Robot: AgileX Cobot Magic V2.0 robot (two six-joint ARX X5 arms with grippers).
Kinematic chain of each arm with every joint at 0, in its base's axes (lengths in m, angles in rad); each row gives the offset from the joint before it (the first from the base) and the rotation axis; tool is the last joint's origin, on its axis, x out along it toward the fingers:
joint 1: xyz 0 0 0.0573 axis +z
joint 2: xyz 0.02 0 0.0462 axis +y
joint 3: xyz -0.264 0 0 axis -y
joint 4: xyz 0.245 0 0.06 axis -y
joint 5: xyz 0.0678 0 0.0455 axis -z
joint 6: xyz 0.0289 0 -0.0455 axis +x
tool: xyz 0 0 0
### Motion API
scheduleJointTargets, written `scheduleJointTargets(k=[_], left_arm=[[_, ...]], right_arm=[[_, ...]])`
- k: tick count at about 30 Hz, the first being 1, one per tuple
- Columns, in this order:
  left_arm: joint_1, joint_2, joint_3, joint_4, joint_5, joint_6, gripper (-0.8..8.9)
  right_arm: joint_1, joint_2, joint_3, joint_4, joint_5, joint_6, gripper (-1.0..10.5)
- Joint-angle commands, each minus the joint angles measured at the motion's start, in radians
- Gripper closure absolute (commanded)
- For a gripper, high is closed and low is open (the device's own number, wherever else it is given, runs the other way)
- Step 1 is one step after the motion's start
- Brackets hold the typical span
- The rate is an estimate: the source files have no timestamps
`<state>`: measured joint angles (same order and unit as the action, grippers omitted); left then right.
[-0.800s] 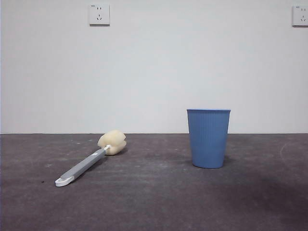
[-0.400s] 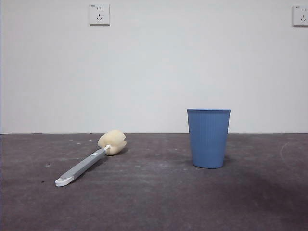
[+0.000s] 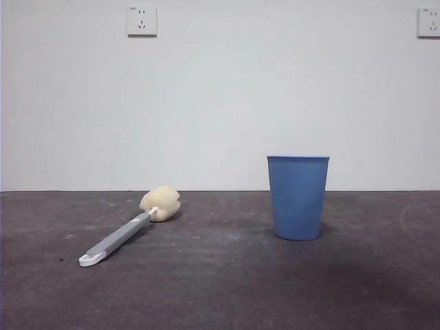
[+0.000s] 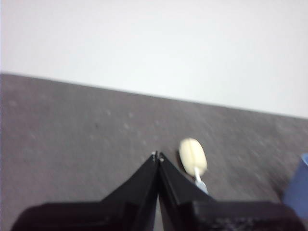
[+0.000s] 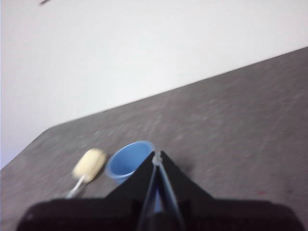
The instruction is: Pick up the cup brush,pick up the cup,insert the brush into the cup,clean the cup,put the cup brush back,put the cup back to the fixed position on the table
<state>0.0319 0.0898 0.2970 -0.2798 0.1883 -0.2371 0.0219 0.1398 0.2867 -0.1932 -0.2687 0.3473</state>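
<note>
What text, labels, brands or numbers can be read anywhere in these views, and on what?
None can be read.
Left wall socket: a tiny mark at its top corner, too small to read.
Right wall socket: the same, too small.
Cup and cup brush: no print visible.

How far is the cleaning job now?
Nothing looks done. The cup brush lies flat on the table, and the cup stands upright apart from it. The left gripper and right gripper are shut and empty. Every step is left.

Bare lab: table (image 3: pixel 220 289), wall sockets (image 3: pixel 141 20)
</note>
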Motion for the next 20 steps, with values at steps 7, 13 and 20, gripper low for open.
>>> scheduleJointTargets(k=[7, 13, 20], left_arm=[[0.002, 0.177, 0.237, -0.275, 0.22, 0.071, 8.2], [0.002, 0.269, 0.386, -0.47, 0.373, 0.183, 8.2], [-0.005, 0.328, 0.531, -0.692, 0.457, 0.296, 8.21]], right_arm=[[0.04, 0.232, 0.339, -0.391, -0.154, -0.246, 9.6], [0.081, 0.368, 0.52, -0.677, -0.182, -0.404, 9.6], [0.133, 0.442, 0.602, -0.856, -0.204, -0.454, 9.6]])
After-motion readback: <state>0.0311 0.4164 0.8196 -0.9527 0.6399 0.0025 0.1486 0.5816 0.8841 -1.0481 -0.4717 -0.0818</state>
